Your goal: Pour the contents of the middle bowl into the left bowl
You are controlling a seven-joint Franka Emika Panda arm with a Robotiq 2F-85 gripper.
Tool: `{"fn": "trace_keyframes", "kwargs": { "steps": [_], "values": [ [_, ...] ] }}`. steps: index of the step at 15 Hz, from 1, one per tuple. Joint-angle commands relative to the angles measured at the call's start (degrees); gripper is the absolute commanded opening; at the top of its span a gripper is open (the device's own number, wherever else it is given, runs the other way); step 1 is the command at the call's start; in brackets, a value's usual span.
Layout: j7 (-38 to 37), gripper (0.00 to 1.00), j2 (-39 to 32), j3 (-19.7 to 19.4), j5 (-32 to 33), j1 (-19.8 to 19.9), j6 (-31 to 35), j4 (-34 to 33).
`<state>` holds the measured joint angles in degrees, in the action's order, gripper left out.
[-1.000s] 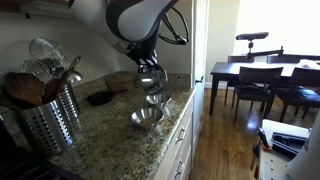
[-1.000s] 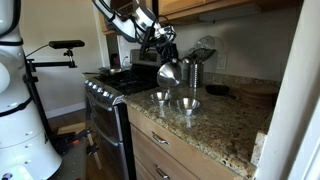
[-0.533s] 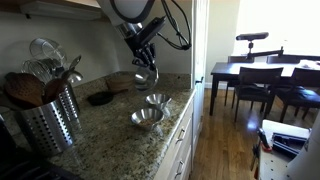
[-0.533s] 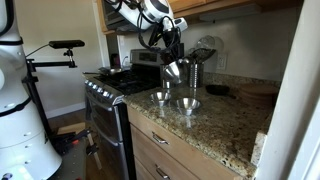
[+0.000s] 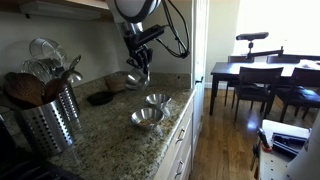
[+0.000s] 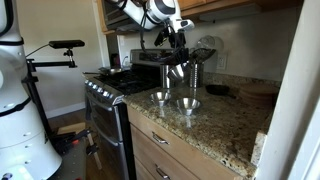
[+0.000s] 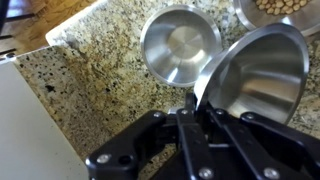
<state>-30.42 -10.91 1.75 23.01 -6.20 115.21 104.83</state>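
Note:
My gripper (image 7: 190, 100) is shut on the rim of the middle bowl (image 7: 255, 75), a small shiny steel bowl held tilted above the counter, and its inside looks empty. Both exterior views show the gripper (image 5: 139, 64) (image 6: 174, 55) holding this bowl (image 5: 136, 80) (image 6: 176, 71) in the air. The left bowl (image 7: 285, 8) (image 5: 157, 99) (image 6: 187, 103) stands on the counter and holds small tan pieces. Another small steel bowl (image 7: 180, 45) (image 5: 146, 117) (image 6: 161, 96) stands empty beside it.
The granite counter (image 5: 115, 135) ends at a stove (image 6: 110, 85) on one side. A steel utensil holder (image 5: 45, 120) (image 6: 192, 70), a dark round object (image 5: 98, 98) and a wooden board (image 6: 250, 88) stand near the wall. Cabinets hang above.
The gripper with the held bowl has sunk slightly and moved from over the counter bowls toward the back wall. The two bowls on the counter have not moved.

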Motion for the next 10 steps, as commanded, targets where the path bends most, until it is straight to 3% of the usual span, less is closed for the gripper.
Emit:
{"fn": "trace_keyframes", "kwargs": {
  "steps": [1, 10],
  "values": [
    [0.95, 0.08, -1.12, -0.86, -3.67, 0.91, 4.81, 0.91],
    [1.27, 0.08, -6.74, -3.24, -7.85, 0.92, 10.02, 0.50]
  ]
}}
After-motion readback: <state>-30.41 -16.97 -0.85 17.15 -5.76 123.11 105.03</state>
